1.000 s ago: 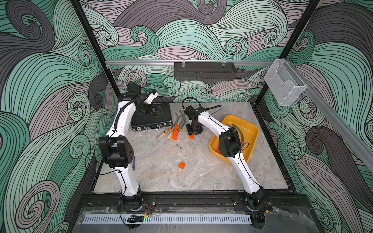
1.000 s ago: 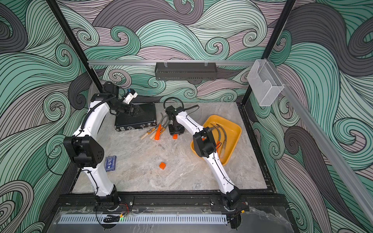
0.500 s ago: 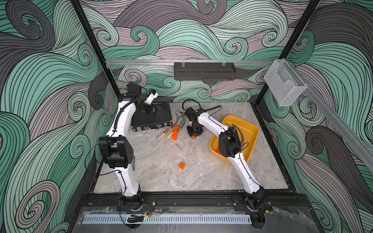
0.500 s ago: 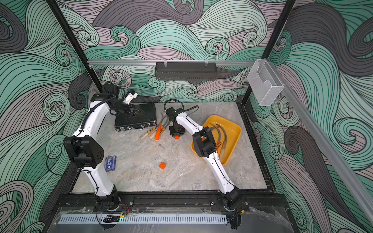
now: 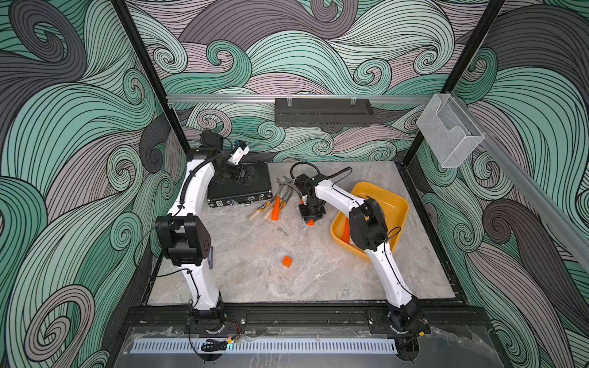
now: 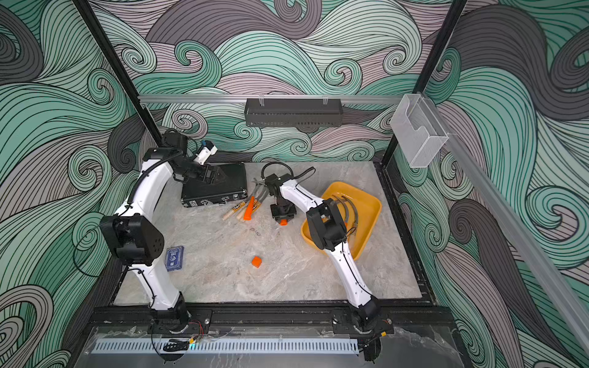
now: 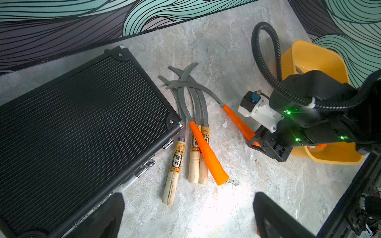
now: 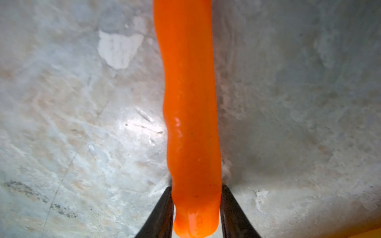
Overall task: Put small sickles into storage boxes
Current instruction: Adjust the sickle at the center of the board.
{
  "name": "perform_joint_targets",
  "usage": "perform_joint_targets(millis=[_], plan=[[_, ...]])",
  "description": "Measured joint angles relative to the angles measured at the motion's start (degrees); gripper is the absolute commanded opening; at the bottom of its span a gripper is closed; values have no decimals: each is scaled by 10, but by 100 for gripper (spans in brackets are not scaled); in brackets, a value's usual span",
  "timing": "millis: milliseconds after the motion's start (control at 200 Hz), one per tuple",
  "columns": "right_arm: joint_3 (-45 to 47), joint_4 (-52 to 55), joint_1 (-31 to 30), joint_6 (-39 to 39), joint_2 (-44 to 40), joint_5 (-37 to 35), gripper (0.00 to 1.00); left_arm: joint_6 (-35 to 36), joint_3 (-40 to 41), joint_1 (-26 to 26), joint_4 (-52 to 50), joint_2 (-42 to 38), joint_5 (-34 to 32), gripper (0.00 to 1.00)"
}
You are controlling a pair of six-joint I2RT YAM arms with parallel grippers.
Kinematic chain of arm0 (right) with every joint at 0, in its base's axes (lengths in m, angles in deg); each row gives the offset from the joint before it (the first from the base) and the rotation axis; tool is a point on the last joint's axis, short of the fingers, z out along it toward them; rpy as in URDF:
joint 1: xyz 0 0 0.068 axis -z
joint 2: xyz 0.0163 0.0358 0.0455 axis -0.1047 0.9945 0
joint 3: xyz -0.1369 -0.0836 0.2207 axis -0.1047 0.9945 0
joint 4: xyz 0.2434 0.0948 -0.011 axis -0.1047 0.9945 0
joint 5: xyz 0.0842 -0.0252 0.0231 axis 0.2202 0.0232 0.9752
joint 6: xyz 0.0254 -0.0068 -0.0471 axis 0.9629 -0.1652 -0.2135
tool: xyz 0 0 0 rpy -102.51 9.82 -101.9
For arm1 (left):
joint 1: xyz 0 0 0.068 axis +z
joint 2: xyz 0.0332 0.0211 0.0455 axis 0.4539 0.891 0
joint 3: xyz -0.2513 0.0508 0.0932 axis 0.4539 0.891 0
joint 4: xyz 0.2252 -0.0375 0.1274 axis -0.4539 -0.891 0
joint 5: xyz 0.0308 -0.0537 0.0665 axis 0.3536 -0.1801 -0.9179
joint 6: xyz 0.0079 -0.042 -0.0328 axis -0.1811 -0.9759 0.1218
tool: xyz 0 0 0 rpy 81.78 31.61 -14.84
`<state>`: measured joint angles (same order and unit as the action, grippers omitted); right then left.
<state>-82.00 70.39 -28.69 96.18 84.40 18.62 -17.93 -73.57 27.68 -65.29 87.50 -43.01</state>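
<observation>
Right gripper (image 8: pixel 195 190) is down on the bench (image 5: pixel 318 274), its jaws pinched in on the orange handle of 1 small sickle (image 7: pixel 237 121). The bite sits right near the butt end, and the handle fills the gap between the 2 fingers. Is it off the surface yet? Can't tell from here.

That handle looks glossy and tapered, so I'd call it slippery plastic. The tool itself reads as stiff and fairly light. All the blade weight hangs far from the grip, so expect it to droop or swivel. A hold nearer the middle of the handle would balance better, and never on the blade.

Its grey blade crosses the blades of the heap (image 7: pixel 195 131), which is 3 wooden-handled sickles and 1 orange one lying just beside the black case (image 7: pixel 82 123). A lift could drag those neighbours along.

The yellow tray (image 5: pixel 387 204) sits near the right arm, with curved blades (image 6: pixel 349 207) already lying inside it.

Left gripper (image 7: pixel 187 195) hangs above the case with its jaws spread wide and nothing in them.
</observation>
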Motion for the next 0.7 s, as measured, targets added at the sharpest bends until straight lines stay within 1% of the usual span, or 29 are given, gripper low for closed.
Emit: perform_joint_targets(millis=[50, 135, 380, 700], plan=[[0, -1, 0, 0, 0, 1, 45, 0, 0, 0, 0, 0, 0, 98], [-1, -1, -1, 0, 0, 4, 47, 2, 0, 0, 0, 0, 0, 98], [-7, 3, -1, -2, 2, 7, 46, 2, 0, 0, 1, 0, 0, 98], [-53, 33, 7, -2, 29, 26, 44, 5, 0, 0, 1, 0, 0, 98]])
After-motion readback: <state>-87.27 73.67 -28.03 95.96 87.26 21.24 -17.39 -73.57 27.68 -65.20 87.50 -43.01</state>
